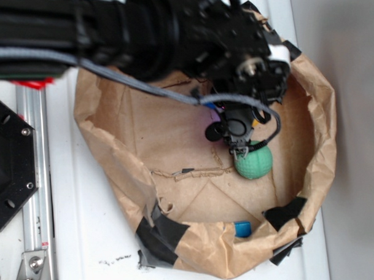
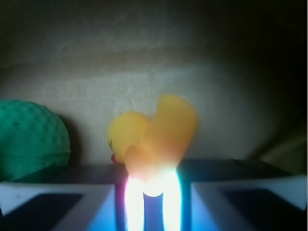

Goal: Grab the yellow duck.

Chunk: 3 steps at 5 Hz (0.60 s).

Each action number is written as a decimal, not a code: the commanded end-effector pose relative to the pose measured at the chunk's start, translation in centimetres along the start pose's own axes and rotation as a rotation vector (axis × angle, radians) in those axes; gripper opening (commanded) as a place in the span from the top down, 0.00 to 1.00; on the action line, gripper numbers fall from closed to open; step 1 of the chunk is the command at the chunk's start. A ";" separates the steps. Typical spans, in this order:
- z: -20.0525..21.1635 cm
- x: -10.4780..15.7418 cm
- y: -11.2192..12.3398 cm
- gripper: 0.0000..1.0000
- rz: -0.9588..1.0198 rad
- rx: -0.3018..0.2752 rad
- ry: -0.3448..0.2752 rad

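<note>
- In the wrist view we see the gripper [image 2: 153, 202] pinching the yellow duck [image 2: 156, 137] low on its body, with the jaws closed on it from both sides and glowing bright where light spills through the narrow gap.
- We see the duck's rounded head turned left, with a bit of red-orange beak showing at its lower left edge, and its body rising up and to the right above the jaws.
- To the left of the duck we see a green ball [image 2: 29, 139] with a dimpled surface, near the duck but apart from it.
- Behind both we see a brown paper wall [image 2: 144, 72], dim and lightly creased.
- In the exterior view we see the black arm reaching in from the upper left, with the gripper [image 1: 241, 151] pointing down into a crumpled paper bag [image 1: 114, 155] patched with black tape.
- From here the duck is mostly hidden under the arm, and we cannot tell how the jaws stand.
- The green ball [image 1: 254, 162] lies just below the gripper tip on the bag's floor.
- A small blue object [image 1: 242, 228] sits by the bag's lower rim.
- The bag rests on a white table [image 1: 86, 242].
</note>
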State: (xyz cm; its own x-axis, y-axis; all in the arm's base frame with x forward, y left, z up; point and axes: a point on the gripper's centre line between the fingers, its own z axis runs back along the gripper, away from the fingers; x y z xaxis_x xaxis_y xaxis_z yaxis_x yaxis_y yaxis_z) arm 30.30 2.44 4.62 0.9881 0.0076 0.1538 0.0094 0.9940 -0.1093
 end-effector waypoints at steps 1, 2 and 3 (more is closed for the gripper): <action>8.9 -2.0 -2.2 1.00 0.027 -0.067 -0.049; 9.0 -2.2 -2.7 1.00 0.052 -0.040 -0.047; 8.5 -2.0 -2.3 1.00 0.067 -0.022 -0.053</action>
State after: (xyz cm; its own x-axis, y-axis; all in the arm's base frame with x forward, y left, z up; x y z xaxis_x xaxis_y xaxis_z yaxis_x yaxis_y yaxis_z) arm 26.56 2.24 12.41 0.9830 0.0860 0.1622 -0.0614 0.9866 -0.1510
